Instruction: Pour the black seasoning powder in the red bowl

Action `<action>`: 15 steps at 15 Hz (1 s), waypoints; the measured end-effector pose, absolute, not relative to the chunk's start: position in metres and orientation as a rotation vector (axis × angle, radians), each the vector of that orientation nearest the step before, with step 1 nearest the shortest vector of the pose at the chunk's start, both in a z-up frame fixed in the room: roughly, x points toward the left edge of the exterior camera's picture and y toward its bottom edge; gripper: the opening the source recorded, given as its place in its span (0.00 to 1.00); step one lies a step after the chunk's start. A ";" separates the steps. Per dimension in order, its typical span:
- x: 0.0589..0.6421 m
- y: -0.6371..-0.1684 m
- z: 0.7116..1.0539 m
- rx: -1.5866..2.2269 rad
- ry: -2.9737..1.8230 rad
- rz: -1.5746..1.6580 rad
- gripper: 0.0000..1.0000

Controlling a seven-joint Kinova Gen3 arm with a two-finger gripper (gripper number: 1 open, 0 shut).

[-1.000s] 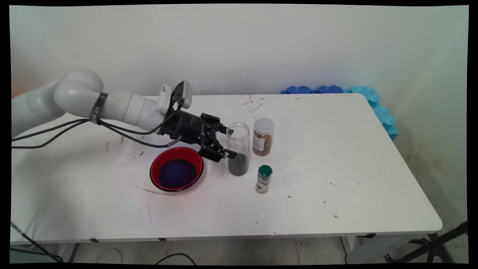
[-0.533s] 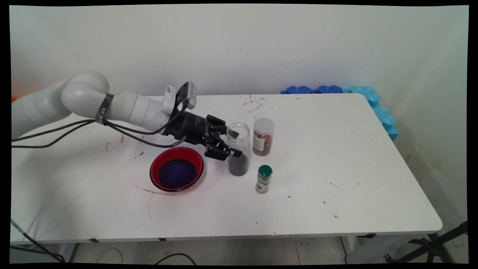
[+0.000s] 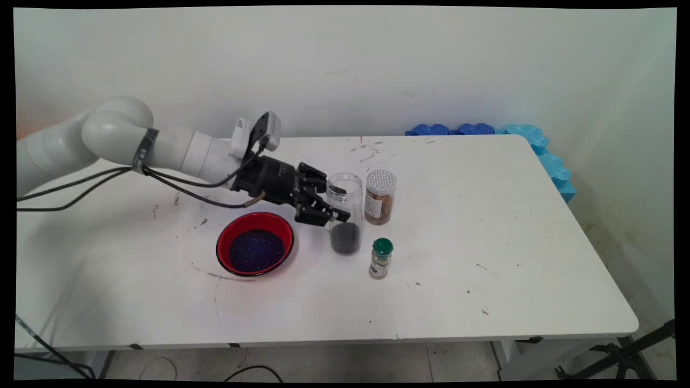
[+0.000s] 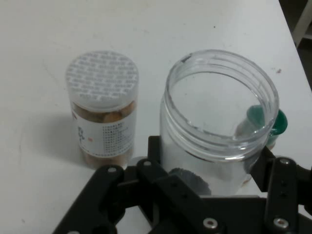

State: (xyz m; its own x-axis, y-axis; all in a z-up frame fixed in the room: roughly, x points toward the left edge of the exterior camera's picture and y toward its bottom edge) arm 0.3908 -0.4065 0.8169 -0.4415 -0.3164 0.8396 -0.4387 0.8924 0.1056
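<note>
Between the fingers of the black two-finger gripper point(image 3: 335, 202) stood the clear open-topped plastic jar point(image 3: 345, 213) with dark grains in its bottom, clamped about its middle, so I read the pincer as clenched on it. The jar sat upright at the table's centre, its base looking at or just off the white table point(image 3: 485, 242) (I could not tell which). Spilling was my worry: with no lid, any tilt would shed grains. Just beside it on its far right stood the white-lidded jar of brown contents point(image 3: 380, 196), and near its front right the small green-capped spice bottle point(image 3: 381, 258); a sideways swing could topple either. The red bowl of dark blue grains point(image 3: 255, 251) lay close under the wrist
</note>
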 end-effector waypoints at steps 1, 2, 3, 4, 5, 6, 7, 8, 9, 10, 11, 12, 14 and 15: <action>0.393 -0.406 0.822 0.549 -2.065 0.159 0.00; 0.395 -0.406 0.826 0.555 -2.064 0.159 0.00; 0.398 -0.405 0.833 0.566 -2.062 0.160 0.00; 0.401 -0.404 0.841 0.576 -2.060 0.156 0.00; 0.404 -0.401 0.850 0.588 -2.057 0.150 0.00; 0.406 -0.398 0.859 0.597 -2.057 0.142 0.00; 0.409 -0.394 0.868 0.604 -2.058 0.132 0.00; 0.413 -0.388 0.880 0.612 -2.061 0.118 0.00; 0.416 -0.383 0.890 0.616 -2.064 0.107 0.00; 0.420 -0.378 0.901 0.619 -2.071 0.092 0.00; 0.424 -0.373 0.912 0.622 -2.078 0.078 0.00; 0.427 -0.369 0.921 0.623 -2.085 0.066 0.00; 0.436 -0.359 0.942 0.633 -2.108 0.033 0.00; 0.440 -0.355 0.950 0.639 -2.120 0.014 0.00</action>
State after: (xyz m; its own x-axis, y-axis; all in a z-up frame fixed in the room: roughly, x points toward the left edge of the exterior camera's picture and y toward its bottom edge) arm 0.4399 -0.3550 0.9496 -0.4666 -0.4367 0.7692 -0.4468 0.8669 0.2211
